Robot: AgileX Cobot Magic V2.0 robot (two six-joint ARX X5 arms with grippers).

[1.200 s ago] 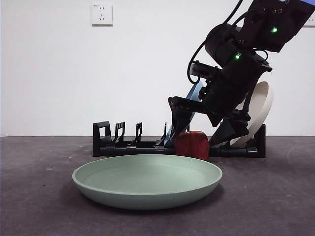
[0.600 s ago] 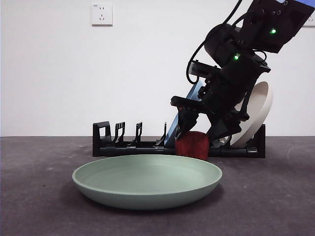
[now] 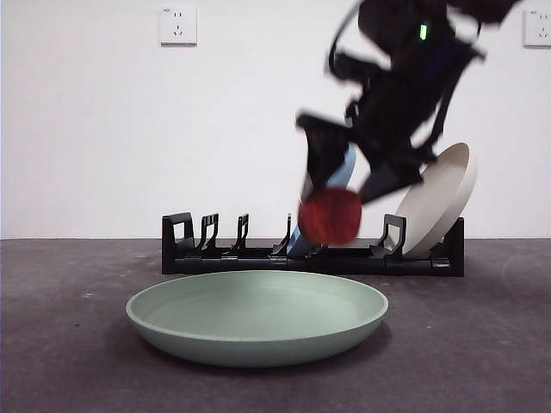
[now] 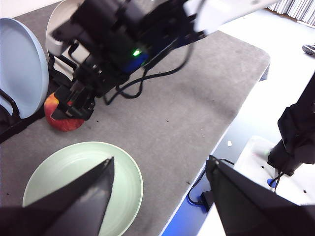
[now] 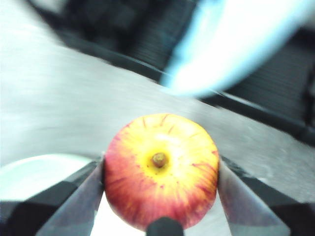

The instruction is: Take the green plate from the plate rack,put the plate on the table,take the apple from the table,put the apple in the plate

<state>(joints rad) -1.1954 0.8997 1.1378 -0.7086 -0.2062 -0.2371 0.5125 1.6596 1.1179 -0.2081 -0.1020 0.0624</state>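
The green plate [image 3: 256, 315] lies flat on the dark table [image 3: 69, 361] in front of the black plate rack [image 3: 258, 254]. My right gripper [image 3: 344, 185] is shut on the red apple [image 3: 331, 216] and holds it in the air above the plate's far right rim, in front of the rack. The right wrist view shows the apple [image 5: 161, 169] clamped between both jaws, stem end toward the camera. The left wrist view shows the apple [image 4: 61, 122], the green plate [image 4: 83, 187] and my open, empty left gripper [image 4: 160, 196] high above the table.
A blue plate [image 3: 340, 176] and a beige plate [image 3: 441, 198] lean in the rack's right half; its left slots are bare. The table's edge [image 4: 216, 147] runs near the green plate in the left wrist view. A wall socket [image 3: 178, 25] is behind.
My right gripper shut on the apple on the table and has lifted it up off the surface. The green plate has not moved.
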